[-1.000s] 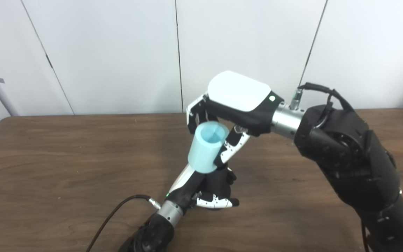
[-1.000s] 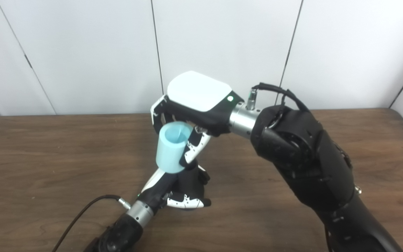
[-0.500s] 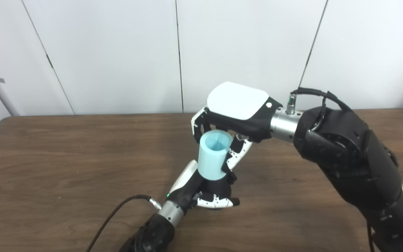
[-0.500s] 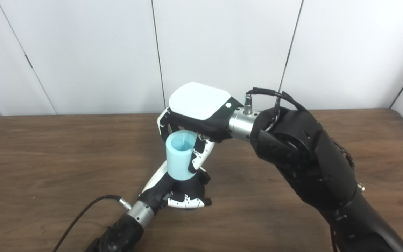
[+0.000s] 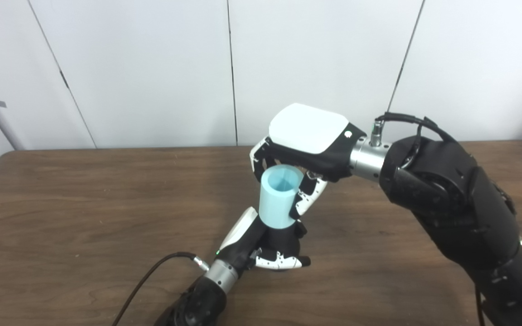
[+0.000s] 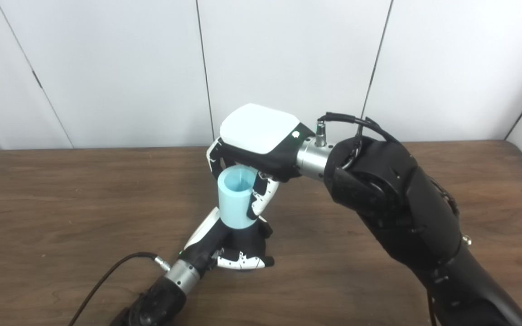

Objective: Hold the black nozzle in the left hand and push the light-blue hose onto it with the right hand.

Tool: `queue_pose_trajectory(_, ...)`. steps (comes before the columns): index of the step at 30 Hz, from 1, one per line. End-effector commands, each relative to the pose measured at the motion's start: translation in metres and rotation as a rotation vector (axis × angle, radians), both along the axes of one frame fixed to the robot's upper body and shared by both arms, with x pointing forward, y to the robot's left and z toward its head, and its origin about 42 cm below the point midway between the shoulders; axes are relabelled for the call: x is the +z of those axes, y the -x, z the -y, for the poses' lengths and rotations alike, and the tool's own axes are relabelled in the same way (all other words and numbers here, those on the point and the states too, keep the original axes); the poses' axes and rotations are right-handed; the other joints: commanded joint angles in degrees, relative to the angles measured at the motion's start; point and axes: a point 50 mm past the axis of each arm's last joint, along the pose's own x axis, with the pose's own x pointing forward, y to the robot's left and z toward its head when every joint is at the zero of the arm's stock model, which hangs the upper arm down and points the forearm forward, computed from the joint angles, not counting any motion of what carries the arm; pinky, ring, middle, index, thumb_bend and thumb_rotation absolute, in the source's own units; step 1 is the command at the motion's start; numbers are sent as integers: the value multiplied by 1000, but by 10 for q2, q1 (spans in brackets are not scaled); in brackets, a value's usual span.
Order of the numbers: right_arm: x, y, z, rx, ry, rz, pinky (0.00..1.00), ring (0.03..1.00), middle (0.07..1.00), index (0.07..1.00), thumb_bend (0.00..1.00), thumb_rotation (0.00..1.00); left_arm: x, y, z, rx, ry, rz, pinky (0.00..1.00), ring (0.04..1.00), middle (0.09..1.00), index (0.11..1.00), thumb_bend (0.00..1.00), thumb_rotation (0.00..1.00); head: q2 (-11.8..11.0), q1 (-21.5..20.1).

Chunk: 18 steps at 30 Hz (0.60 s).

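My right hand (image 5: 304, 145) is shut on the light-blue hose (image 5: 279, 197), a short thick tube held nearly upright with its open end up; it also shows in the right eye view (image 6: 237, 196). My left hand (image 5: 270, 249) sits low over the table right under the hose, its fingers curled around something black. The black nozzle is hidden inside that fist and under the hose's bottom end, which meets the top of the left hand.
The brown wooden table (image 5: 61, 203) runs across the view, with white wall panels behind. A black cable (image 5: 152, 276) trails from my left wrist toward the front edge. My bulky right forearm (image 5: 451, 203) fills the right side.
My right hand has carried the hose right and down and tipped it upright, so its bottom end now rests on top of my left hand. The left hand has stayed put.
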Motion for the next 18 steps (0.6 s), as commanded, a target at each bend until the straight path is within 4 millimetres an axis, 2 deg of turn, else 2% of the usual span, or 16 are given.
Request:
queue_pose_trajectory(1,16,-3,1,-13,5,77,337,413,509,508,517,0,-33,16,1,-36,-78,-149,853,602,548,445,513,0,2,-1)
queue_pose_trajectory(8,18,-3,-1,-24,34,77,366,437,499,498,519,0,-31,16,0,-38,-92,-149,863,613,547,445,513,0,5,-1)
queue_pose_trajectory(18,13,-1,0,-18,86,-21,385,463,489,483,520,0,-31,15,-2,-36,-89,-153,852,597,544,447,514,0,10,-4)
